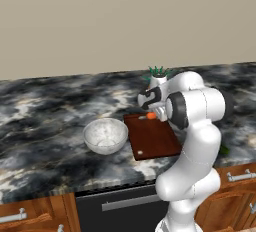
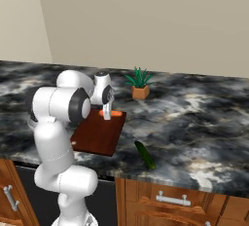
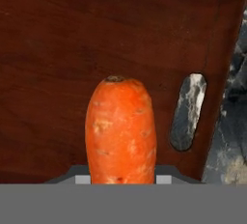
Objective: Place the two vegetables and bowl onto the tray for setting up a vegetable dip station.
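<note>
I see the marble counter (image 1: 45,101) stretching wide, with open room to my left. The dark wooden tray (image 1: 152,138) sits at its front edge, the glassy bowl (image 1: 105,135) just beside it. My claw (image 2: 107,114) grips the stubby orange carrot (image 3: 120,131) over the tray's slotted end. The cucumber (image 2: 145,154) lies near the counter edge.

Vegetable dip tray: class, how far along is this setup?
Nothing looks finished: the tray is otherwise bare. In hand: the gripper holds the carrot over the tray's slot-handle end. Left: the cucumber and the bowl, both on the counter.
</note>
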{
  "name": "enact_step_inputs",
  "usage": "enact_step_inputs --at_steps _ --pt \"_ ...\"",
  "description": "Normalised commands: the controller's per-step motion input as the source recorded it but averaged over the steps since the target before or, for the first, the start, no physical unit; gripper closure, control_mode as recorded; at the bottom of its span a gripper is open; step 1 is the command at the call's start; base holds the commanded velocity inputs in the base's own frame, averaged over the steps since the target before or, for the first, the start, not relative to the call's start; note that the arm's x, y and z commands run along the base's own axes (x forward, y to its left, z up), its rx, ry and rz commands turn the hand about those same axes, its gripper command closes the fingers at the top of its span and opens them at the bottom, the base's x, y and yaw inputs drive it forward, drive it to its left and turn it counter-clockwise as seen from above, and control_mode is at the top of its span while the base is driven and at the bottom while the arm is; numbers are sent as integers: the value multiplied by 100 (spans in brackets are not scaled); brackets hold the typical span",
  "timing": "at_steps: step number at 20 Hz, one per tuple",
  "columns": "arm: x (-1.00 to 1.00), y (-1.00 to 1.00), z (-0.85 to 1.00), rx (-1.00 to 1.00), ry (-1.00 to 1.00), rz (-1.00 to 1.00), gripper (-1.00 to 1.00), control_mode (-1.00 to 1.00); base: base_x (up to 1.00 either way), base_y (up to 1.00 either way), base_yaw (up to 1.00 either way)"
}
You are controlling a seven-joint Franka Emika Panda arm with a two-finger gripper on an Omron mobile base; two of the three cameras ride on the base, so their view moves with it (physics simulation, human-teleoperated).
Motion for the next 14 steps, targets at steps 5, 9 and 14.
enact_step_inputs --at_steps 5,9,14 --pt "18 0 -16 0 0 2 100 -100 0 0 0" --pt "29 0 -18 0 0 0 100 -100 0 0 0" --pt "27 0 -12 0 0 0 100 -100 0 0 0"
